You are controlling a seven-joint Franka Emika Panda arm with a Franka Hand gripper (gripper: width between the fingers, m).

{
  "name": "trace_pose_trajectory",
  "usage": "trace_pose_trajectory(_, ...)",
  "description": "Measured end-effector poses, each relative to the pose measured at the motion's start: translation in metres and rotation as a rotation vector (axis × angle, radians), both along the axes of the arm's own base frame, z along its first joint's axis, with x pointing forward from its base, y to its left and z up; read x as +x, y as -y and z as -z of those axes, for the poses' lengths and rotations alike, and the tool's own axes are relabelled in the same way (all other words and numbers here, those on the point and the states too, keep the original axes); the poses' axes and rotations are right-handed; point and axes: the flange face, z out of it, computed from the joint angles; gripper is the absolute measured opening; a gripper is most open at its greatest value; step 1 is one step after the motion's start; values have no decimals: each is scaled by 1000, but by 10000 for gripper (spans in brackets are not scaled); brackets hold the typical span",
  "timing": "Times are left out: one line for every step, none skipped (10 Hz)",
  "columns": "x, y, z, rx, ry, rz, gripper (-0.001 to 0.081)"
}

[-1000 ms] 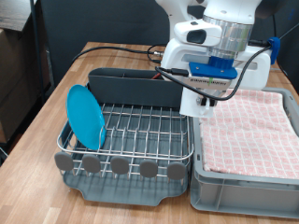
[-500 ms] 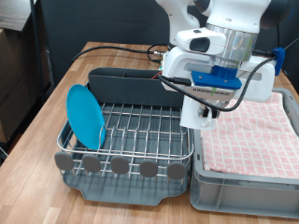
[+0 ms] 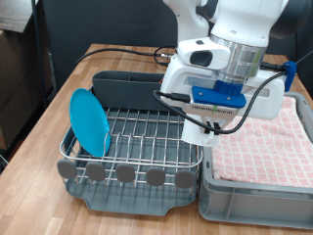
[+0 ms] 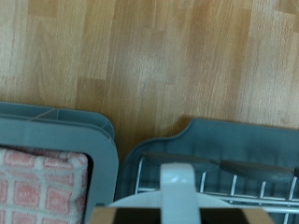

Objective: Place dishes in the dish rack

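Observation:
My gripper point(image 3: 207, 119) is shut on the white mug point(image 3: 199, 131) and holds it just above the right end of the dish rack point(image 3: 137, 139), beside the bin's wall. In the wrist view the mug point(image 4: 174, 185) shows between the fingertips point(image 4: 114, 217) at the frame's edge, over the rack's wires point(image 4: 252, 182). The light-blue plate point(image 3: 90, 122) stands upright in the rack's slots at the exterior view's left. The tall grey utensil compartment point(image 3: 137, 90) is at the rack's back. The wooden spoon is out of view.
A grey bin lined with pink checked cloth point(image 3: 262, 139) stands right against the rack on the exterior view's right; it also shows in the wrist view point(image 4: 42, 182). Black cables point(image 3: 122, 51) run across the wooden table behind the rack.
The arm has carried the mug towards the exterior view's bottom, closer over the rack's right end. The plate has not moved.

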Motion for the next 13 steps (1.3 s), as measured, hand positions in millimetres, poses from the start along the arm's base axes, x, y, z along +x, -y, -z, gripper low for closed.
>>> trace_pose_trajectory(6, 3, 3, 0, -4, 1, 72)
trace_pose_trajectory(12, 7, 8, 3, -5, 4, 72)
trace_pose_trajectory(17, 11, 14, 9, -8, 8, 72)
trace_pose_trajectory(22, 15, 20, 15, -12, 10, 72)
trace_pose_trajectory(26, 17, 26, 23, -16, 11, 72)
trace_pose_trajectory(30, 19, 33, 32, -21, 10, 72)
trace_pose_trajectory(34, 19, 40, 41, -25, 12, 72)
trace_pose_trajectory(37, 19, 47, 51, -31, 12, 72)
trace_pose_trajectory(40, 19, 55, 58, -37, 11, 72)
trace_pose_trajectory(42, 19, 62, 63, -43, 9, 72)
trace_pose_trajectory(45, 19, 68, 66, -48, 6, 72)
trace_pose_trajectory(47, 19, 73, 65, -51, 6, 72)
trace_pose_trajectory(49, 21, 77, 61, -54, 8, 72)
